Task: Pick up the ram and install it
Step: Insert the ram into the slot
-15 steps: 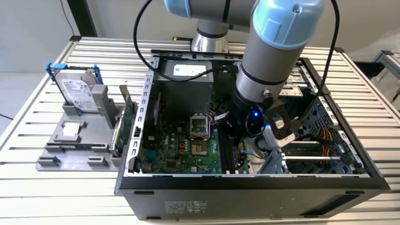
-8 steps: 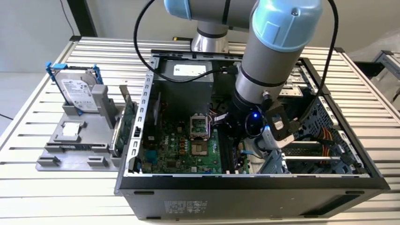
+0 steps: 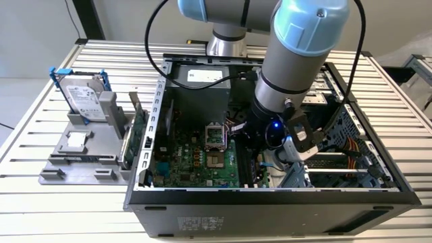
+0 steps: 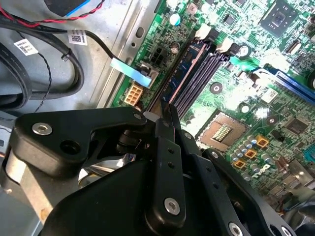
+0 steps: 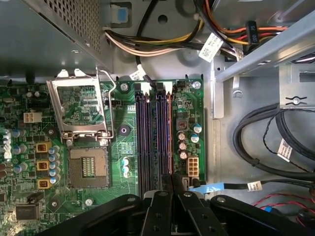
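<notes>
The ram [image 4: 181,69], a blue stick, stands edge-on in the outermost motherboard [image 5: 88,98] slot, directly beyond the pincer [image 4: 165,115] tips; pincer narrow, fingers [image 5: 168,183] nearly together, pressing the stick's near end.

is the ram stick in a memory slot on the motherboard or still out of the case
In a slot. In the second wrist view the ram stands on edge in the outermost memory slot, the gripper closed at its near end. Whether it is fully seated, cannot tell.

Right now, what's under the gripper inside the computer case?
Under the gripper lie the motherboard's memory slots. The ram stands edge-on in the outermost slot, between the fingertips, in both wrist views. The gripper covers the slots' near ends, so seating there cannot be seen.
</notes>
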`<action>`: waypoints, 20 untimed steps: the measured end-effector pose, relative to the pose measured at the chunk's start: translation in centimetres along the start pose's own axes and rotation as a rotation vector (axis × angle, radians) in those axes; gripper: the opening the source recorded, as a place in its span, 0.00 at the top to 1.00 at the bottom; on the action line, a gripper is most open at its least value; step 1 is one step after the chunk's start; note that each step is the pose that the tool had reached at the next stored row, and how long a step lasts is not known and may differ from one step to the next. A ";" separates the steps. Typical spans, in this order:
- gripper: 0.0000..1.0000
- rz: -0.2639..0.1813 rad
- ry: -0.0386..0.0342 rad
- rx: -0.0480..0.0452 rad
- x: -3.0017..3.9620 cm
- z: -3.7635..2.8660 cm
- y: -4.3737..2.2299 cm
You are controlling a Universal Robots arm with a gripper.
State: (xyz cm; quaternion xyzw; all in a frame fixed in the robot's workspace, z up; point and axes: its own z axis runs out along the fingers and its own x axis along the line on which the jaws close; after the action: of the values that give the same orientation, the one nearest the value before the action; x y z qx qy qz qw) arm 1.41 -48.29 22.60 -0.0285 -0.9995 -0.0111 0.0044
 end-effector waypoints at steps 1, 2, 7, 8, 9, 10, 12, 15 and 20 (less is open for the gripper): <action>1.00 0.000 0.0002 0.0007 0.00 0.00 0.00; 1.00 0.000 0.0002 0.0019 0.00 0.02 0.01; 1.00 0.000 -0.0003 0.0099 -0.01 0.16 0.00; 1.00 0.000 -0.0003 0.0109 -0.01 0.20 0.01; 1.00 0.000 -0.0004 0.0119 -0.01 0.25 0.00; 1.00 0.000 -0.0004 0.0127 0.00 0.30 0.01; 1.00 0.000 -0.0004 0.0141 -0.01 0.44 0.01; 1.00 0.000 -0.0004 0.0145 0.00 0.49 0.00; 1.00 0.000 -0.0005 0.0142 -0.01 0.53 0.01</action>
State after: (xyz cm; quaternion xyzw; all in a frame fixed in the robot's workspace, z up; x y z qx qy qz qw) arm 1.41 -48.27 22.07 -0.0285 -0.9996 -0.0040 0.0044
